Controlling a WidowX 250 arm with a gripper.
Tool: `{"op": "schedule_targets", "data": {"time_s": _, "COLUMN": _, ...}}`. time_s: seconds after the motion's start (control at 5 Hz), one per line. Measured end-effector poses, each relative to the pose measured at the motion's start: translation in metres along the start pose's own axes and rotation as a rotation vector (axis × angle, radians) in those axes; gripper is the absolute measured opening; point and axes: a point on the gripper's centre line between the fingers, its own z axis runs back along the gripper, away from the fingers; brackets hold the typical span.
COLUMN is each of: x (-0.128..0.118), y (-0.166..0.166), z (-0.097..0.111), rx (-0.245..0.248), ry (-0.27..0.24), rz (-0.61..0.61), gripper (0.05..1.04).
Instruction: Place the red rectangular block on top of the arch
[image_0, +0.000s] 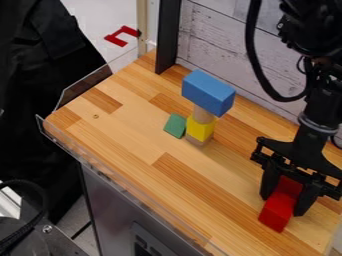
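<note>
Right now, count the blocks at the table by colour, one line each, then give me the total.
Red block: 1
Blue block: 1
Yellow block: 1
Green block: 1
Plain wood blocks: 2
Total: 6

A block (276, 212) lies right of a stack (200, 128).
</note>
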Motion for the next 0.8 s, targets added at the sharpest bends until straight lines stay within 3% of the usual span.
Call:
{"op": "schedule_targets", "data": {"time_s": 0.2, "x": 0.000, "y": -0.006, "z": 0.026, "rx": -0.047, "ry": -0.045, "rz": 0.086, "gripper": 0.561}}
{"op": "schedule_targets", "data": {"time_s": 0.4, "x": 0.002, "y": -0.006, "z": 0.071, "rx": -0.070, "ry": -0.105, "rz": 0.325, "gripper": 0.561}}
{"op": "schedule_targets", "data": {"time_s": 0.6, "x": 0.003, "y": 0.009, "z": 0.108, "rx": -0.154, "ry": -0.149, "rz": 0.553, "gripper": 0.561}}
{"op": "schedule_targets", "data": {"time_s": 0.8, "x": 0.012, "y": 0.035, "z": 0.135, "rx": -0.295, "ry": -0.187, "rz": 0.777, "gripper": 0.561}}
